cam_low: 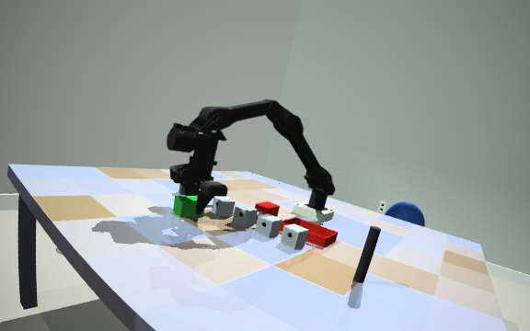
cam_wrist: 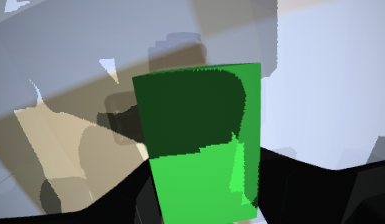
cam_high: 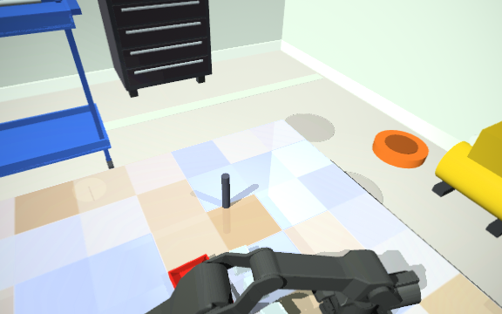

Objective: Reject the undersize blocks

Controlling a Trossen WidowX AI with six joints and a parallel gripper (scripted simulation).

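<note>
My gripper (cam_low: 194, 200) (cam_wrist: 198, 150) is shut on the green gauge (cam_low: 187, 206) (cam_wrist: 203, 187), low over the table at the left end of the block row. The gauge's pin is not clear. Several grey steel blocks stand in a slanting row: the one nearest the gauge (cam_low: 224, 207), another (cam_low: 246, 216), a third (cam_low: 270, 227) and the one at the near right end (cam_low: 295, 237). Dark holes show in their left-hand faces. Hole sizes cannot be told. The red tray (cam_low: 324, 240) (cam_high: 189, 268) lies behind the near right blocks, which hide part of it; no block shows inside.
A red box (cam_low: 267, 208) stands behind the row, left of the tray. A dark upright post (cam_low: 367, 254) (cam_high: 226, 191) stands on the table (cam_low: 228, 301), away from the blocks. The arm's pale base (cam_low: 299, 211) is beyond the tray, and the arm arches over the row.
</note>
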